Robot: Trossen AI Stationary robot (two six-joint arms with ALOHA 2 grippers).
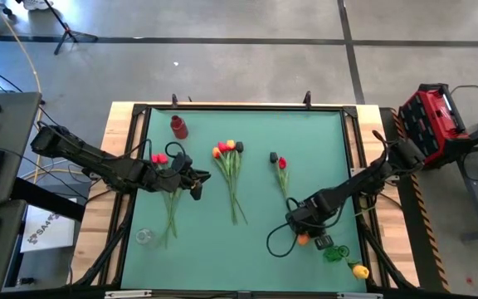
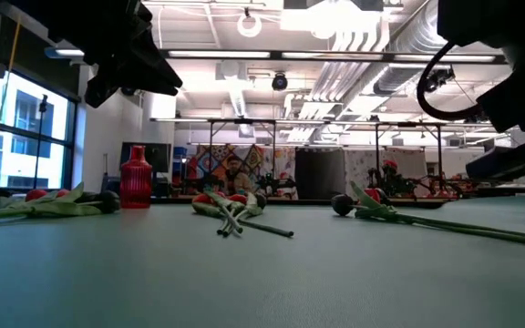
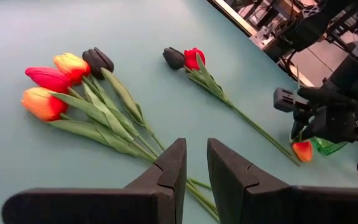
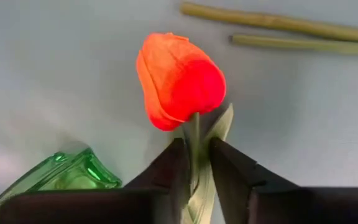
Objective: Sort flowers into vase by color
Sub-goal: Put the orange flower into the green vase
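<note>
Right wrist view puts my right gripper (image 4: 196, 163) clamped on the stem of an orange-red tulip (image 4: 178, 79), just under its head, with the green glass vase (image 4: 67, 177) at the lower left of that frame. From the high view this sits in the lower right of the mat, the tulip head a small orange spot at my fingers and the vase just beside it toward the bottom edge; a yellow tulip (image 1: 360, 271) stands in the vase, its head leaning out toward the corner.

My left gripper (image 3: 194, 168) hangs over the left-centre of the mat, fingers a narrow gap apart and holding nothing, looking toward the mixed bunch (image 1: 230, 170) at the middle. A red-and-black pair (image 1: 279, 166) lies right of centre, a red bottle-shaped vase (image 1: 178, 126) stands at the upper left, and a clear vase (image 1: 144, 237) at the lower left.

My worry: I grip very near the head (the long stem trails unseen below), so it could swing wide and miss the mouth, or nudge the light vase over. The thin stem might also slip or twist between my pads.
</note>
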